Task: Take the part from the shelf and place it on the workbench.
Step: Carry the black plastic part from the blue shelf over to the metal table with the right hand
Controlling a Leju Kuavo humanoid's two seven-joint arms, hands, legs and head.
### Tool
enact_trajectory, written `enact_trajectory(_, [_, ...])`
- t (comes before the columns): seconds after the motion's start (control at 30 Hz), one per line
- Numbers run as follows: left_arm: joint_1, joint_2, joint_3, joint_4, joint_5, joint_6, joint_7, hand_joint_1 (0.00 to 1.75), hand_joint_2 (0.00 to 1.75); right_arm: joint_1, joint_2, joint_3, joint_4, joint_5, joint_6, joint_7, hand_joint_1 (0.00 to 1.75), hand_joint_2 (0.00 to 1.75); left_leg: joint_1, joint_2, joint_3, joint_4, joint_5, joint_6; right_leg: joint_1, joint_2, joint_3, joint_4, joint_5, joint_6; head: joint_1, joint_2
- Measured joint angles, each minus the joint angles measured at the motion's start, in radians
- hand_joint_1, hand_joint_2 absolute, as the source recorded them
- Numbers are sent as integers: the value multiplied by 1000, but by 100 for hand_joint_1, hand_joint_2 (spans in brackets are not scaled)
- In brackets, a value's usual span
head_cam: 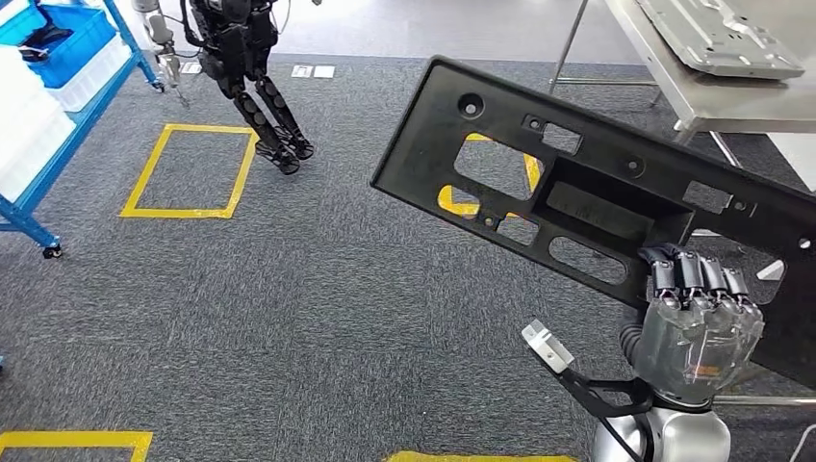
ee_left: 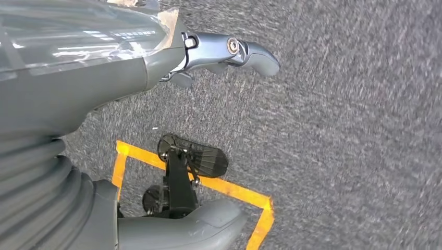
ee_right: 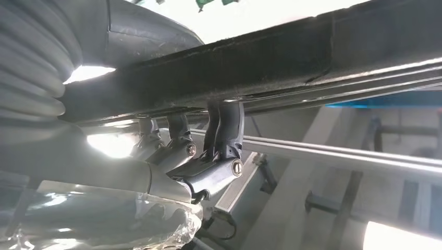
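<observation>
Right hand (head_cam: 695,332) grips my long black plastic panel (head_cam: 587,197) along its lower edge, fingers curled over. Stiff, light, unwieldy; off-centre hold may lever. Left hand (ee_left: 156,57) hangs empty, fingers apart; carpet below.

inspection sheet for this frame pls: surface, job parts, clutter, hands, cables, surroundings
Surface: grey workbench at upper right; a grey metal plate lies on it.
Job's things: long black part with cutouts, carried tilted above the carpet, not yet on the workbench.
Clutter: nothing seen.
Hands: right hand grips the part's lower edge, fingers hooked over it. Left hand hangs over the carpet holding nothing; its fingers are mostly hidden.
Cables: black cable at the right wrist.
Surroundings: grey carpet with yellow tape boxes; blue shelf with bins at left; another humanoid robot stands ahead.
</observation>
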Motion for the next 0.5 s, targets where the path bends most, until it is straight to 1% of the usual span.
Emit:
enact_trajectory(0.03, [4, 0, 3, 0, 2, 0, -4, 0, 175, 3, 0, 1, 3, 0, 0, -4, 175, 175, -2, 12, 1, 0, 0, 0, 0, -10, 39, -58, 18, 4, 0, 0])
enact_trajectory(0.07, [9, 1, 6, 0, 3, 0, -7, 0, 175, 4, 0, 4, 6, 0, 0, -8, 175, 175, -4, 24, 2, 0, 0, -1, 2, -36, 88, -135, 37, 5, 0, 0])
enact_trajectory(0.1, [14, 1, 10, 0, 3, 0, -10, 0, 175, 4, 0, 7, 9, 0, -1, -11, 175, 175, -8, 34, 4, 1, -2, -3, 7, -61, 130, -202, 53, 4, 0, 0])
enact_trajectory(0.13, [19, 2, 14, 0, 3, 1, -12, 0, 175, 4, 0, 11, 12, 0, -1, -14, 175, 175, -11, 43, 5, 2, -3, -7, 12, -79, 156, -248, 63, -1, 0, 0])
enact_trajectory(0.17, [23, 2, 19, 0, 3, 1, -13, 0, 175, 5, 0, 14, 16, 0, -1, -16, 175, 175, -14, 52, 6, 3, -4, -11, 16, -89, 167, -270, 67, -7, -1, 0])
enact_trajectory(0.2, [26, 2, 23, 0, 4, 2, -14, 0, 175, 5, 0, 16, 20, 0, -2, -18, 175, 175, -15, 62, 6, 3, -4, -15, 20, -79, 163, -273, 70, -12, -2, 0])
enact_trajectory(0.23, [28, 2, 25, 0, 4, 2, -14, 0, 175, 6, 0, 17, 23, 0, -2, -18, 175, 175, -13, 68, 6, 4, -5, -20, 15, -66, 162, -275, 74, -18, -2, 0])
enact_trajectory(0.27, [29, 3, 27, 0, 4, 3, -14, 0, 175, 7, 1, 17, 25, 0, -2, -18, 175, 175, -10, 58, 4, 11, -12, -26, 10, -55, 161, -277, 77, -24, -2, 0])
enact_trajectory(0.3, [30, 4, 27, -1, 4, 3, -15, 0, 175, 7, 1, 19, 26, 0, -3, -18, 175, 175, -7, 36, -3, 30, -29, -32, 4, -45, 161, -280, 82, -31, -4, 0])
enact_trajectory(0.33, [32, 5, 28, -1, 4, 4, -16, 0, 175, 7, 2, 21, 28, 0, -3, -18, 175, 175, -3, 6, -18, 69, -56, -37, -2, -36, 163, -282, 86, -38, -5, 0])
enact_trajectory(0.37, [36, 6, 28, -1, 4, 6, -16, 0, 175, 7, 2, 23, 30, 0, -4, -18, 175, 175, -1, -25, -40, 127, -92, -41, -2, -25, 160, -282, 88, -42, -6, 0])
enact_trajectory(0.4, [40, 6, 29, -1, 4, 9, -14, 0, 175, 7, 2, 26, 35, 0, -4, -17, 175, 175, 1, -43, -69, 195, -127, -43, -1, -14, 158, -282, 90, -46, -6, 0])
enact_trajectory(0.43, [44, 6, 32, -1, 4, 15, -10, 0, 175, 7, 1, 30, 41, 0, -4, -13, 175, 175, 2, -51, -95, 254, -150, -45, 1, 0, 157, -282, 91, -47, -6, 0])
enact_trajectory(0.47, [47, 6, 37, -1, 6, 23, -6, 0, 175, 7, 0, 35, 50, 0, -3, -6, 175, 175, 4, -54, -109, 286, -154, -46, 1, 14, 156, -281, 92, -47, -6, 0])
enact_trajectory(0.5, [49, 6, 43, -1, 8, 31, -2, 0, 175, 7, -3, 41, 61, 0, -3, 5, 175, 175, 5, -56, -106, 280, -138, -46, 2, 29, 156, -280, 93, -47, -7, 0])
